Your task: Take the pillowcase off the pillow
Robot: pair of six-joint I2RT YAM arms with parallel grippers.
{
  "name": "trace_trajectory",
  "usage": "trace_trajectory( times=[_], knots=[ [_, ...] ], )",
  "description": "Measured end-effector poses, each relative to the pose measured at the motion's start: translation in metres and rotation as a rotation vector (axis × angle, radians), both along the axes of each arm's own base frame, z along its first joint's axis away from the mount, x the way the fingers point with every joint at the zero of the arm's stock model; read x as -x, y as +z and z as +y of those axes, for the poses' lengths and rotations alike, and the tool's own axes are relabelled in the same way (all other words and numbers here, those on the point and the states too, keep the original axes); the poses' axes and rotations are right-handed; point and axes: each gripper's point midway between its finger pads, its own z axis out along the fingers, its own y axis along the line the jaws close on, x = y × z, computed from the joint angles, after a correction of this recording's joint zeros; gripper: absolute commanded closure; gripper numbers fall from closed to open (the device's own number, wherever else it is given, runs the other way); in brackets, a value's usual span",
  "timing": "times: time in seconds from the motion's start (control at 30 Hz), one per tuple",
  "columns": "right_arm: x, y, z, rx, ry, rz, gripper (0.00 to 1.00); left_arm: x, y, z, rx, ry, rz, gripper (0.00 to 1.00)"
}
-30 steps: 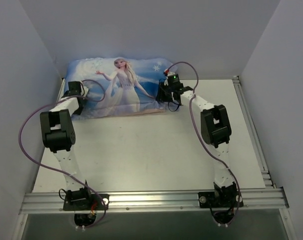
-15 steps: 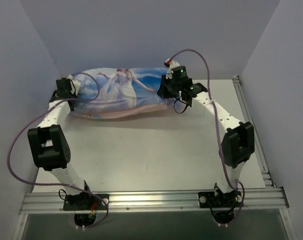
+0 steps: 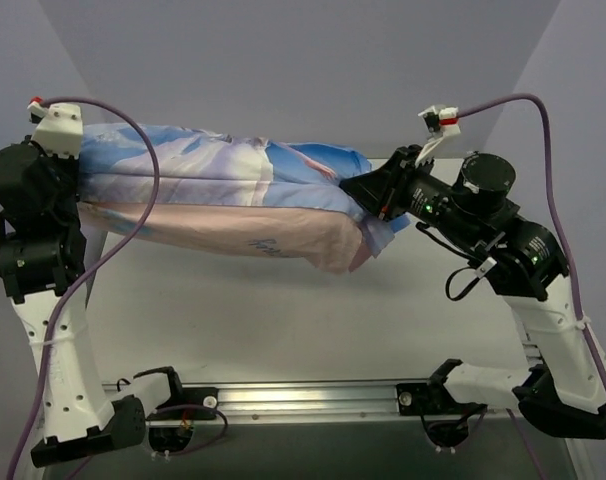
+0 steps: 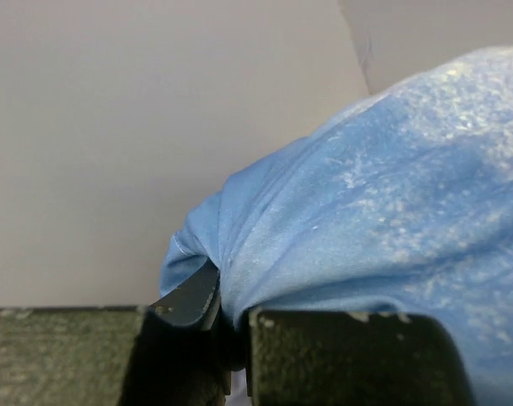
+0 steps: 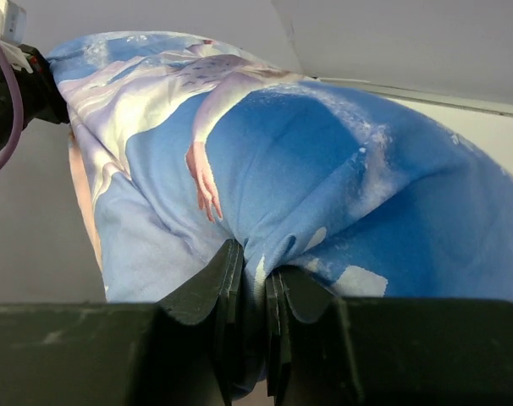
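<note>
1. The right gripper [image 5: 254, 260] sits at the bottom edge, its two dark fingers [image 5: 207, 292] pressed nearly together on a pinched fold of blue cloth.
2. The pillowcase [image 5: 341, 161] fills the middle, creased where it is pinched, and runs away to the upper left.
3. Its print shows a pale arm and hand on blue, with white flecks.
4. A pale pink strip shows along its left edge.
5. At its far end, a dark part of the left arm [image 5: 32, 89] with a purple cable [image 5: 9, 101] meets the cloth.
6. A pale table [image 5: 493, 144] lies at right, under a grey wall [image 5: 392, 38].
</note>
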Motion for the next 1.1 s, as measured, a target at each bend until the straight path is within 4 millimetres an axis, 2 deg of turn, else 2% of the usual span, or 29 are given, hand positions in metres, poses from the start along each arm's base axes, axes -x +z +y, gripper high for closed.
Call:
trace_trajectory(
  times=[0.03, 0.1, 0.17, 0.27, 0.3, 0.33, 0.4, 0.43, 0.47, 0.5, 0.53, 0.57, 0.67, 0.73, 0.77, 0.8, 0.83, 0.9, 0.97, 1.03, 1.1],
  knots=[
    [0.000, -0.001, -0.003, -0.011, -0.006, 0.015, 1.00, -0.005, 0.002, -0.003, 0.003, -0.017, 0.010, 0.98],
    [-0.014, -0.014, -0.007, -0.024, -0.021, 0.062, 0.98, -0.032, -0.004, -0.009, 0.012, -0.048, 0.060, 0.98],
    [-0.042, -0.045, -0.009, -0.032, -0.031, 0.147, 1.00, -0.075, -0.025, -0.017, 0.020, -0.079, 0.137, 0.98],
    [-0.110, -0.122, -0.028, -0.065, -0.086, 0.355, 1.00, -0.146, -0.085, -0.033, 0.042, -0.120, 0.313, 0.98],
    [-0.136, -0.153, -0.037, -0.071, -0.111, 0.446, 1.00, -0.169, -0.113, -0.040, 0.060, -0.137, 0.386, 0.98],
    [-0.166, -0.194, -0.049, -0.066, -0.156, 0.550, 1.00, -0.187, -0.140, -0.050, 0.083, -0.159, 0.457, 0.98],
    [-0.192, -0.252, -0.065, -0.038, -0.217, 0.685, 1.00, -0.205, -0.188, -0.071, 0.135, -0.210, 0.580, 0.98],
    [-0.195, -0.268, -0.070, -0.024, -0.231, 0.725, 0.93, -0.204, -0.203, -0.079, 0.150, -0.225, 0.631, 0.98],
    [-0.195, -0.273, -0.072, -0.007, -0.245, 0.731, 0.77, -0.200, -0.211, -0.085, 0.155, -0.233, 0.663, 0.98],
    [-0.193, -0.268, -0.075, 0.009, -0.256, 0.712, 0.56, -0.196, -0.209, -0.089, 0.156, -0.240, 0.670, 0.98],
    [-0.190, -0.256, -0.078, 0.020, -0.262, 0.686, 0.08, -0.192, -0.200, -0.093, 0.158, -0.247, 0.656, 0.98],
    [-0.187, -0.239, -0.080, 0.027, -0.266, 0.641, 0.01, -0.187, -0.188, -0.096, 0.160, -0.254, 0.629, 0.98],
    [-0.179, -0.171, -0.086, 0.071, -0.259, 0.433, 0.00, -0.164, -0.137, -0.108, 0.167, -0.295, 0.514, 0.98],
    [-0.169, -0.128, -0.083, 0.119, -0.249, 0.281, 0.00, -0.139, -0.100, -0.121, 0.163, -0.333, 0.430, 0.98],
    [-0.161, -0.108, -0.076, 0.174, -0.249, 0.184, 0.00, -0.126, -0.083, -0.128, 0.158, -0.352, 0.392, 0.98],
    [-0.152, -0.096, -0.063, 0.208, -0.223, 0.121, 0.00, -0.113, -0.067, -0.135, 0.151, -0.374, 0.356, 0.98],
    [-0.133, -0.082, -0.036, 0.267, -0.172, 0.025, 0.00, -0.100, -0.052, -0.143, 0.144, -0.397, 0.325, 0.98],
    [-0.084, -0.072, 0.023, 0.365, -0.022, -0.135, 0.00, -0.078, -0.026, -0.159, 0.134, -0.448, 0.267, 0.98],
    [-0.028, -0.075, 0.080, 0.441, 0.150, -0.277, 0.00, -0.063, -0.007, -0.172, 0.134, -0.498, 0.220, 0.98],
    [0.011, -0.087, 0.112, 0.518, 0.262, -0.379, 0.00, -0.051, 0.005, -0.176, 0.143, -0.527, 0.188, 0.98],
    [0.023, -0.098, 0.125, 0.588, 0.293, -0.434, 0.00, -0.044, 0.009, -0.176, 0.152, -0.534, 0.177, 0.98]
  ],
)
